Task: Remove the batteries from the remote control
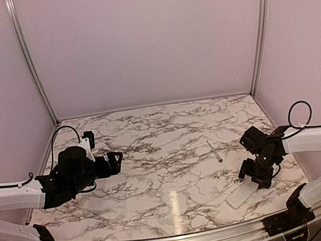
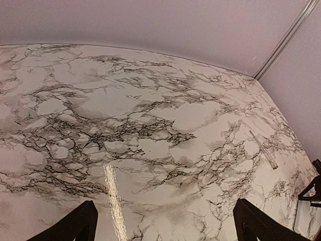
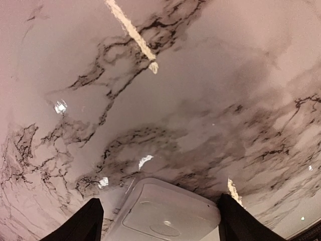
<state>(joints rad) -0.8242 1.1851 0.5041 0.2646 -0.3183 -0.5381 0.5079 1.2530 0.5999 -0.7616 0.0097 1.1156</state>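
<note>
nearest us, by the front edge on the right side of the marble table (image 1: 169, 174), the remote control (image 1: 240, 194) lies flat and white, its long axis running from near-left to far-right. the right gripper (image 1: 252, 176) hangs over its far end. in the right wrist view its 2 fingers (image 3: 80, 223) are spread wide with the remote's rounded end between them. we judge this placing is for a grasp across the remote's width, or to pin it while a cover is worked. we cannot tell whether either finger touches the slab. the upturned face shows a recessed panel and a small oval mark, but we cannot say if that is the battery cover. the batteries are nowhere in view, so we judge they sit inside and the unloading is not yet begun.

further back on the left, the left gripper (image 1: 116, 162) hovers above bare marble, well apart from the remote. its fingers are spread too, and the left wrist view shows both tips at the bottom corners with nothing between them. we judge it is parked there to leave room, ready to help once the remote is steadied. that view crops the right arm at its edge, and the remote is hard to make out there.

beyond the right gripper a long thin pale rod (image 1: 215, 150) lies alone on the marble, no part of the job. behind it stands the plain pale wall (image 1: 147, 37).
</note>
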